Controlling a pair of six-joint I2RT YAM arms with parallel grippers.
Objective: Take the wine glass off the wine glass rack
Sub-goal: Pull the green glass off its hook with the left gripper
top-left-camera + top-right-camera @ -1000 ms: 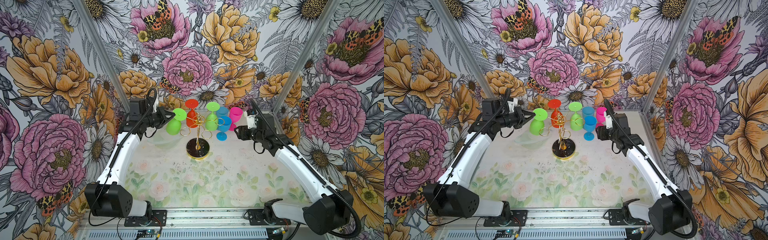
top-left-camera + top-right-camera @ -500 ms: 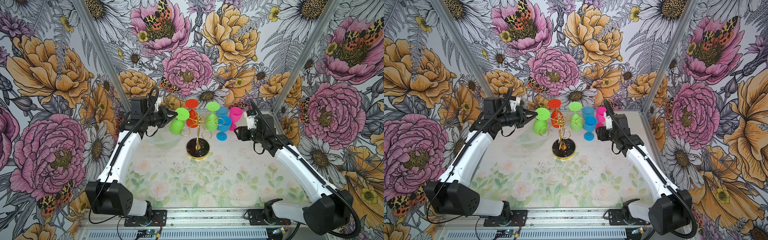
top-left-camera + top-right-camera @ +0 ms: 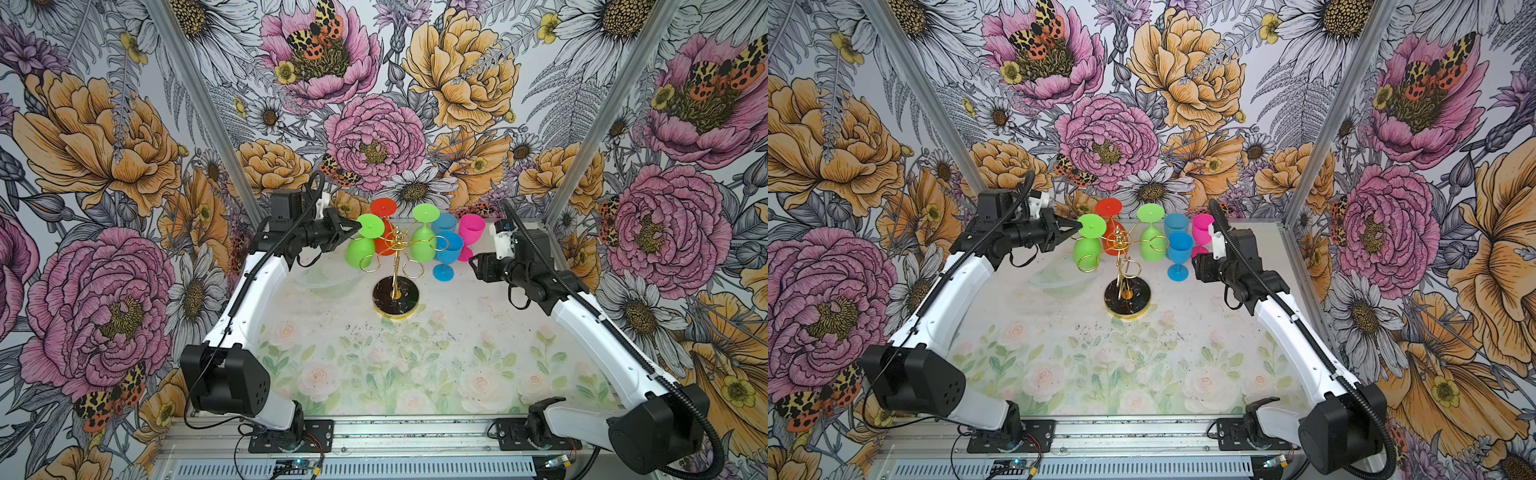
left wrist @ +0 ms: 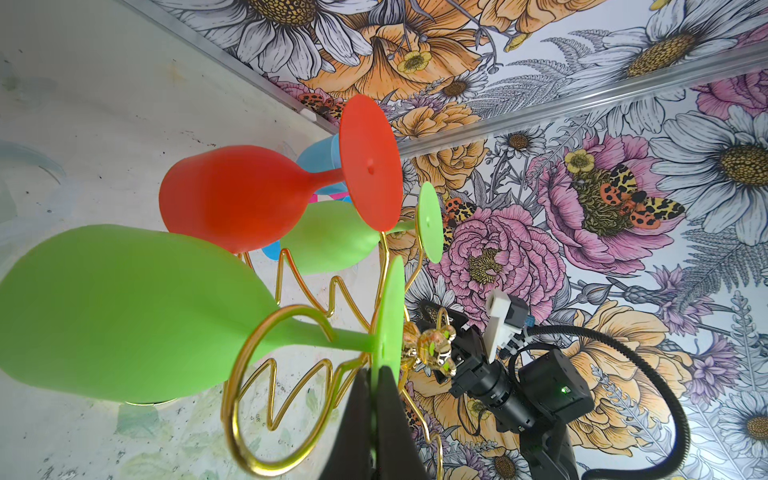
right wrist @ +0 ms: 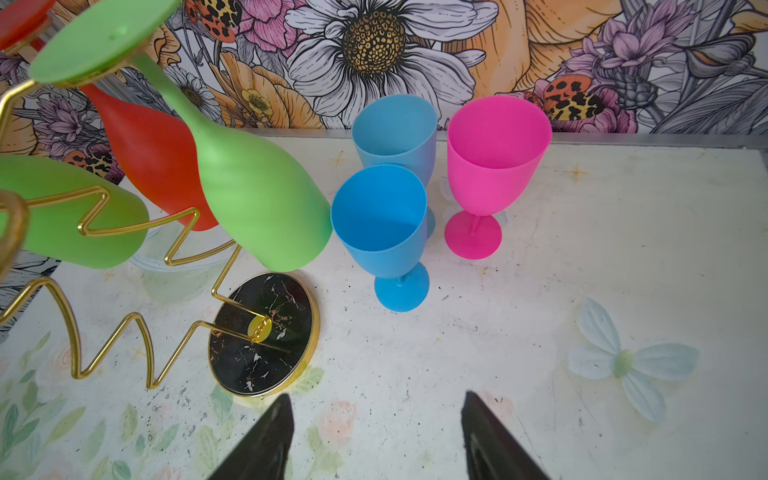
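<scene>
- Wine glass (image 4: 124,311), green: hangs bowl-down on the rack (image 3: 395,270). Its stem passes through the end ring (image 4: 235,399) of the arm that points to the bench's left edge, and its foot (image 4: 392,316) is on top.
- Rack: stands mid-bench near the far edge and carries three glasses, namely this one, a red (image 3: 382,208) and a second green (image 3: 424,247).
- Left gripper (image 3: 355,225): clamped on the rim of the foot.
- Right gripper (image 5: 376,401): jaws apart, empty, above the bench before the standing glasses.
- Step: grip made, glass not yet off. The next move probably calls for drawing the stem outward, clear of the wire, without tipping the rack.
- Containers: two blue glasses (image 3: 449,253) (image 3: 444,222) and a pink one (image 3: 471,228) stand upright just right of the rack, all empty. A clear bowl (image 3: 328,276) left of the base looks empty.
</scene>
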